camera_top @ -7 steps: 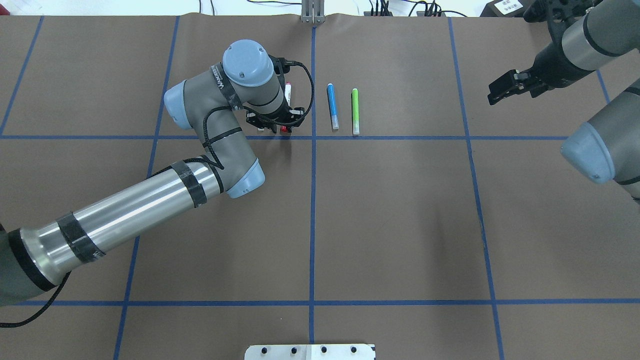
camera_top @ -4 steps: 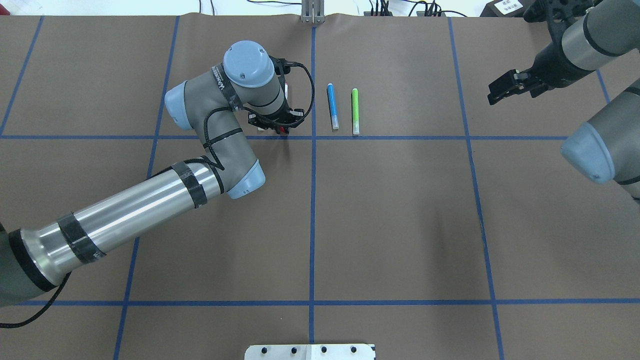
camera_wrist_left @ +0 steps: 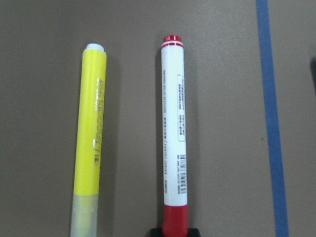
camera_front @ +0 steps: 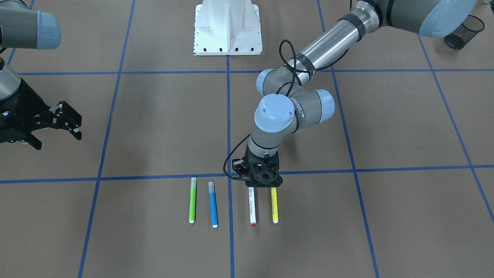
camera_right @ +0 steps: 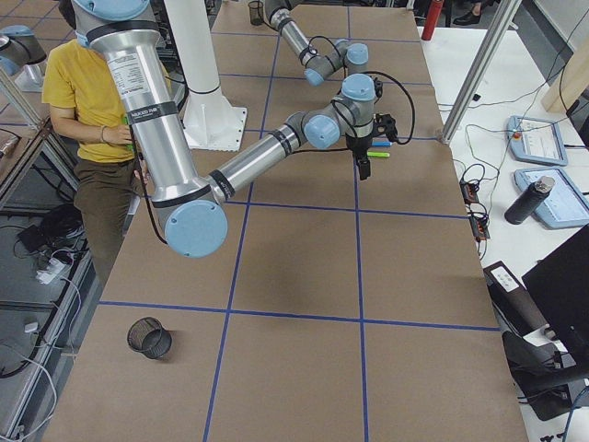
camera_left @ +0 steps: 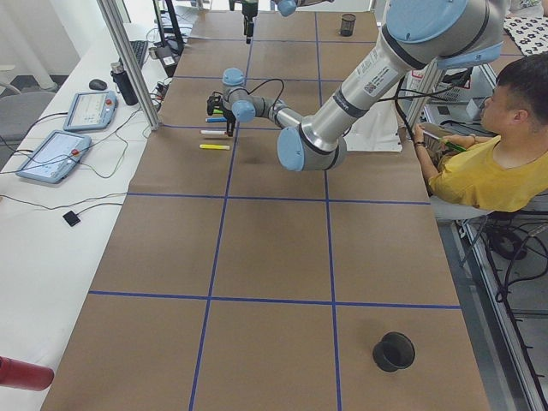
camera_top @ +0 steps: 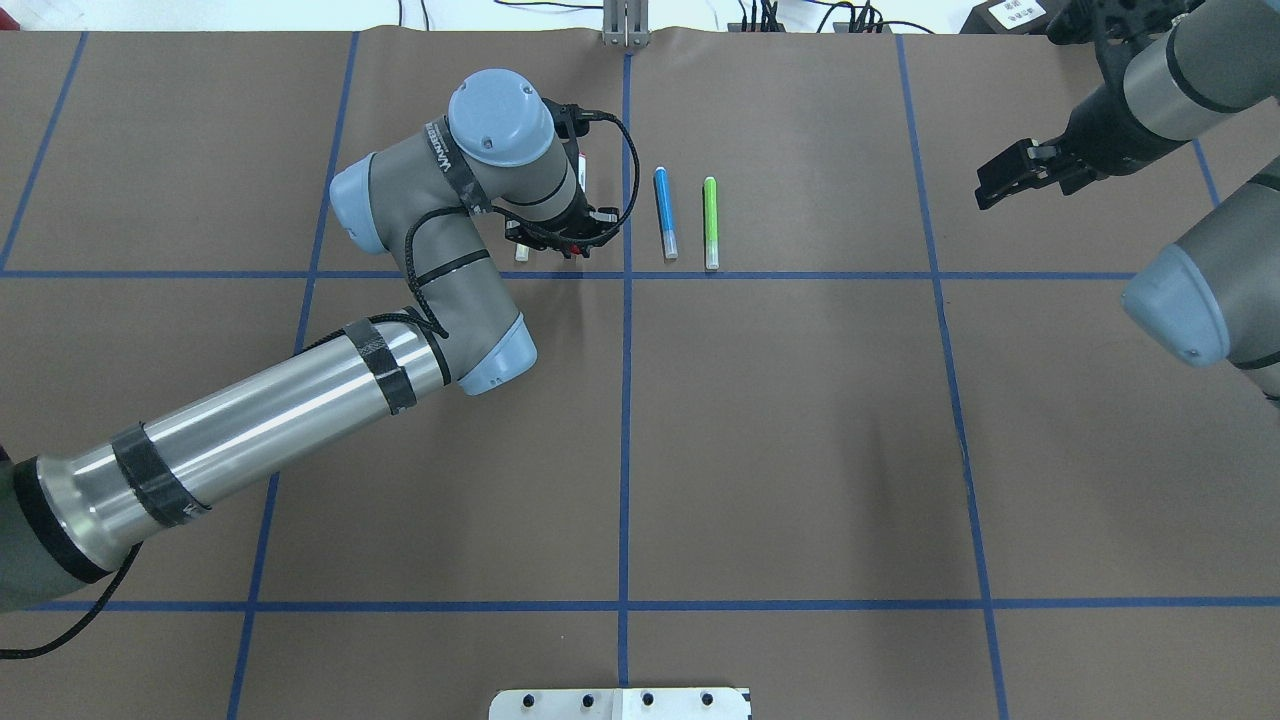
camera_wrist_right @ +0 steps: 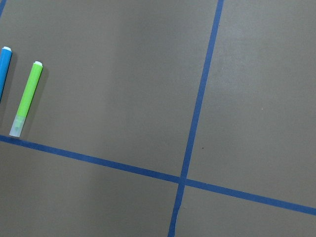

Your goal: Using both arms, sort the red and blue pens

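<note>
The red pen [camera_front: 252, 206] [camera_wrist_left: 174, 133], white-barrelled with a red cap, is lifted just off the table left of the centre tape line. My left gripper [camera_top: 562, 243] [camera_front: 262, 180] holds its capped end. In the left wrist view, black fingertips [camera_wrist_left: 156, 232] sit tight against both sides of the red cap. The blue pen [camera_top: 665, 212] [camera_front: 213, 204] lies just right of the centre line, untouched. My right gripper [camera_top: 987, 188] [camera_front: 74, 124] hovers open and empty far off at the table's right side.
A yellow marker [camera_wrist_left: 91, 138] [camera_front: 274, 204] lies right beside the red pen. A green marker [camera_top: 710, 222] [camera_wrist_right: 27, 98] lies beside the blue one. A black mesh cup [camera_left: 394, 351] stands near the table's left end, and a person [camera_left: 488, 163] sits behind the robot.
My left gripper closed on the red pen's capped end, then rose slightly. The other pens and the right arm have stayed where they were.
</note>
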Motion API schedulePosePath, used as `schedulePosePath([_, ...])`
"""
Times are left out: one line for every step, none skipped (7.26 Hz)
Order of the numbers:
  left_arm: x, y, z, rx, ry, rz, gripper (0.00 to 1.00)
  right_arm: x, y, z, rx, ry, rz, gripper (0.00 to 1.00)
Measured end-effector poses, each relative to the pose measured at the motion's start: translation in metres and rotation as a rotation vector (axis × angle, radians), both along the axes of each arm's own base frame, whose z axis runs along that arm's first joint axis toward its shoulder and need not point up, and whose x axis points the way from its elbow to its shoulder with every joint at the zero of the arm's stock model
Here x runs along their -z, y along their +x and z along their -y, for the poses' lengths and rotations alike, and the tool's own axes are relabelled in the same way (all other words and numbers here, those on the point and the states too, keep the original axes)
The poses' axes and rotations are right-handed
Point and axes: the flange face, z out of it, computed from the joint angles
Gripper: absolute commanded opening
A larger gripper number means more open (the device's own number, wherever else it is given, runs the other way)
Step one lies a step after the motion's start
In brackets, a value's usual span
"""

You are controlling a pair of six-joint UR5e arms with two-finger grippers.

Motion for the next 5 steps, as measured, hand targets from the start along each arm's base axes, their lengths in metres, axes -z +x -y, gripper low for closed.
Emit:
schedulePosePath([0.012, -0.008, -0.003, 0.005, -0.001, -0.002, 0.0, 0.0, 0.0, 0.0, 0.0, 0.001, 0.001, 1.0])
schedulePosePath([0.025, -0.018, -0.008, 0.007, -0.004, 0.007, 0.0, 0.001, 0.0, 0.0, 0.001, 0.002, 0.001, 1.0])
schedulePosePath([0.037, -0.035, -0.015, 0.001, 0.0, 0.024, 0.0, 0.001, -0.001, -0.001, 0.001, 0.002, 0.001, 1.0])
schedulePosePath([0.048, -0.06, -0.028, -0.018, 0.014, 0.054, 0.0, 0.0, -0.001, 0.0, 0.001, 0.001, 0.001, 1.0])
schedulePosePath([0.054, -0.094, -0.044, -0.04, 0.03, 0.093, 0.0, 0.0, -0.001, 0.0, 0.001, 0.001, 0.0, 1.0])
